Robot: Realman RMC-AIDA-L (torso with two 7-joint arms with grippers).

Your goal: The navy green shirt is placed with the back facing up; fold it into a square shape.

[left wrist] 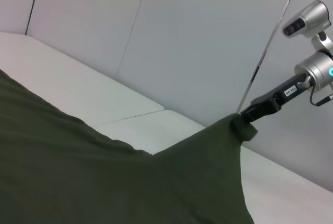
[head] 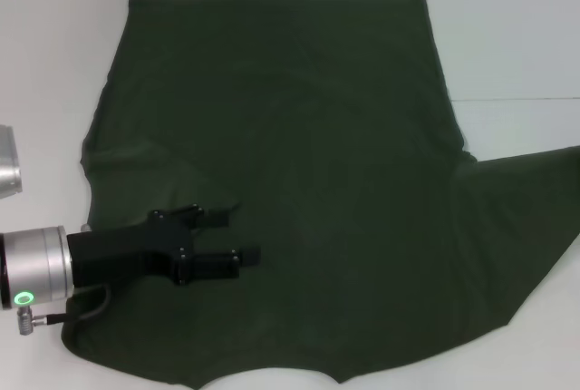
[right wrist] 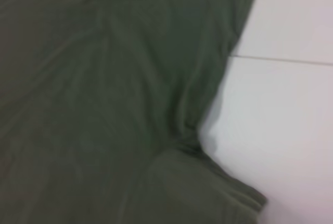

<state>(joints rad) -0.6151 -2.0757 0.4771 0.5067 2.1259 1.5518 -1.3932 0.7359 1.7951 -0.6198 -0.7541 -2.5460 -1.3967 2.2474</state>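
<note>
The navy green shirt [head: 299, 181] lies spread flat on the white counter [head: 517, 36], plain side up, its straight hem at the far edge and the neckline curve at the near edge. Its left sleeve is folded in over the body. Its right sleeve is pulled out sideways to the robot's right and lifted off the counter.

The left claw [head: 231, 240] hovers low over the shirt's near left part, above the folded-in sleeve, pointing toward the middle of the cloth. Its two black fingers [head: 237, 258] stand apart with nothing between them.

The right claw [left wrist: 248, 117] is out of the head view, but the left wrist view shows it past the right side of the shirt, closed on the tip of the right sleeve, so the cloth rises to it in a peak. The right wrist view looks down on the shirt [right wrist: 119, 78] at the right armpit, where the sleeve meets the side seam, with bare counter [right wrist: 281, 114] beside it
</note>
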